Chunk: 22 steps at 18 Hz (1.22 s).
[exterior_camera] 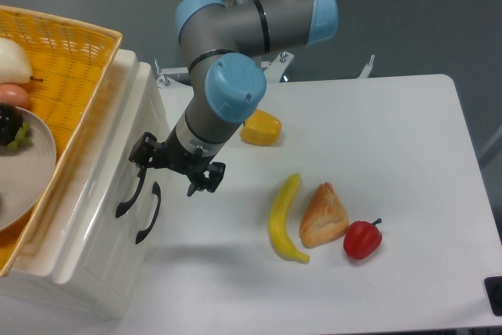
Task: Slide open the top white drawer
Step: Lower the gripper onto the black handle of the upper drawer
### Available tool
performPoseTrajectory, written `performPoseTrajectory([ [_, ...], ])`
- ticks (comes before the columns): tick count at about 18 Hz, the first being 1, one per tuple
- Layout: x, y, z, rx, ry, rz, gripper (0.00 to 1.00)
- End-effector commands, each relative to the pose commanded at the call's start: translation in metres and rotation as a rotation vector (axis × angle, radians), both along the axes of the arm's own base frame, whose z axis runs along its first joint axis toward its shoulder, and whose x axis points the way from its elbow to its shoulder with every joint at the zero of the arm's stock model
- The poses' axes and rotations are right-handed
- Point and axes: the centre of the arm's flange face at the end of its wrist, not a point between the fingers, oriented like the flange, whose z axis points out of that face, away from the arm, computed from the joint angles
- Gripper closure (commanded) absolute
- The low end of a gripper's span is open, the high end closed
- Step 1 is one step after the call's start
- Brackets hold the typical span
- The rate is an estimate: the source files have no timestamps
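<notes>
Camera view, from above: the top white drawer (118, 164), shut, sits at nine o'clock of the table (376, 162); you'd take it by its curved black handle (132, 186), since the glossy front looks slippery and the box rigid. Your gripper (174, 166) hangs at the handle's upper end, fingers apart, clamped on nothing. A banana (284, 217) lies at three o'clock of it.

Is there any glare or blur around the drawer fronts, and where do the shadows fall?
Camera view: sharp overall; soft sheen on the glossy top white drawer, no blown-out glare; the arm and claw cast a diffuse shadow on the table below them; dark handles stay clearly readable.
</notes>
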Motion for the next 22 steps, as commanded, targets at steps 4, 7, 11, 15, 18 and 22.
performPoseTrajectory([
  [4, 0.005, 0.004, -0.003, -0.005, -0.001, -0.003, 0.03],
  [7, 0.008, 0.006, -0.003, -0.006, -0.002, -0.005, 0.03],
  [11, 0.008, 0.006, -0.004, -0.008, -0.003, -0.005, 0.03],
  [15, 0.009, 0.007, -0.005, -0.01, -0.003, -0.006, 0.07],
  [18, 0.009, 0.006, -0.004, -0.009, -0.002, -0.006, 0.15],
  [22, 0.017, 0.008, 0.0, -0.002, 0.001, -0.017, 0.28],
])
